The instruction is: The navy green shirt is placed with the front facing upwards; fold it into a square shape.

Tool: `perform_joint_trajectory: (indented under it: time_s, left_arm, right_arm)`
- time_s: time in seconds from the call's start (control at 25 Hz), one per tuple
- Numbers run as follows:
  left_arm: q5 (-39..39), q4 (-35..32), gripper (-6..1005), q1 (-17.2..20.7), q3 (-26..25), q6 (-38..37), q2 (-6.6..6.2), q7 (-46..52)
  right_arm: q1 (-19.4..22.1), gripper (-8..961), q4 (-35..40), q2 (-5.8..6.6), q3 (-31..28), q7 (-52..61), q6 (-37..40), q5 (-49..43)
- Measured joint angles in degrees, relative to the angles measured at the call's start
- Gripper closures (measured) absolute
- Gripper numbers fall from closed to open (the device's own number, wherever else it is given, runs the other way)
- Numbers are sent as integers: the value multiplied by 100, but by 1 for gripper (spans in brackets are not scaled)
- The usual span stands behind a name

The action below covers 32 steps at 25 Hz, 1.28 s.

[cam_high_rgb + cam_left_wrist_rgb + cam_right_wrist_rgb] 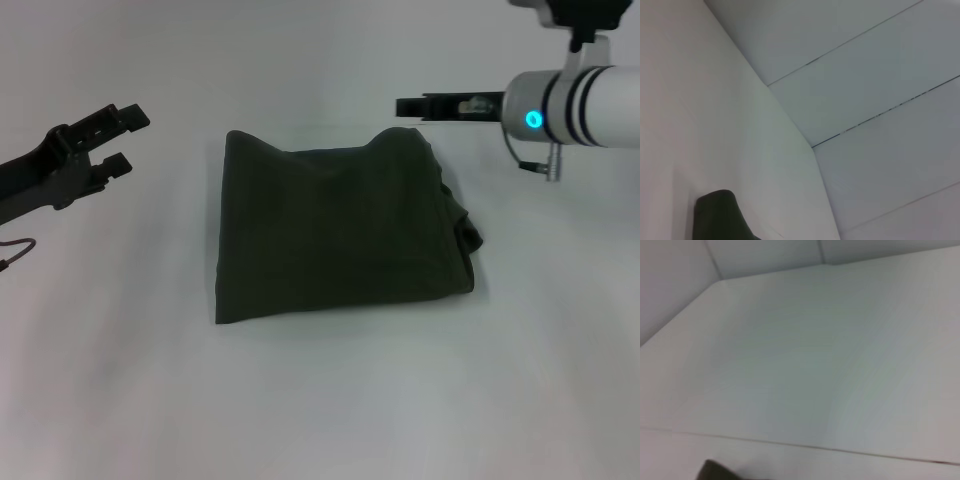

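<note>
The navy green shirt (pixel 340 225) lies folded into a rough rectangle in the middle of the white table, and its right edge is bunched and uneven. No lettering shows on the upper side. My left gripper (pixel 122 141) hovers to the left of the shirt, clear of it, open and holding nothing. Just above the shirt's far right corner, my right gripper (pixel 412 107) points left. A dark corner of the shirt (pixel 719 216) shows in the left wrist view, and a small dark bit of the shirt (pixel 715 472) shows in the right wrist view.
The white table (pixel 320 400) spreads around the shirt on all sides. A thin cable (pixel 15 252) hangs under the left arm. Both wrist views show the table's far edge and pale wall panels (pixel 880 75).
</note>
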<state>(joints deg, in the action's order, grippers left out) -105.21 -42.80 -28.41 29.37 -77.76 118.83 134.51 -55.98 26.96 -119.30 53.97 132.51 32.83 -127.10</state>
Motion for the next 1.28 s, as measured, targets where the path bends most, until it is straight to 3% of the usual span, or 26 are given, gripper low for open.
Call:
perform_joint_trajectory:
  time_s: [0.4,0.64,0.96,1.12,1.2,1.28]
  left_arm:
    - [0,0,66,9,-53,24,-1,22]
    - [-72,0,66,47,-37,-125,-11,150]
    - [-613,-9,65,142,-5,-1064,-37,620]
    - [-907,-1,65,115,109,-1113,4,992]
    - [-994,24,65,108,234,-982,56,1200]
    - [-1046,132,65,96,329,-755,92,1381]
  right_arm:
    - [376,271,188,344,-124,439,573,30]
    - [803,268,421,651,-1140,517,2613,398]
    - [2234,231,434,1139,-2042,145,4840,1654]
    - [2775,202,407,1198,-2404,-334,5444,1975]
    - [2966,188,372,1153,-2579,-558,5538,2092]
    - [3069,102,340,1108,-2640,-670,5565,2114]
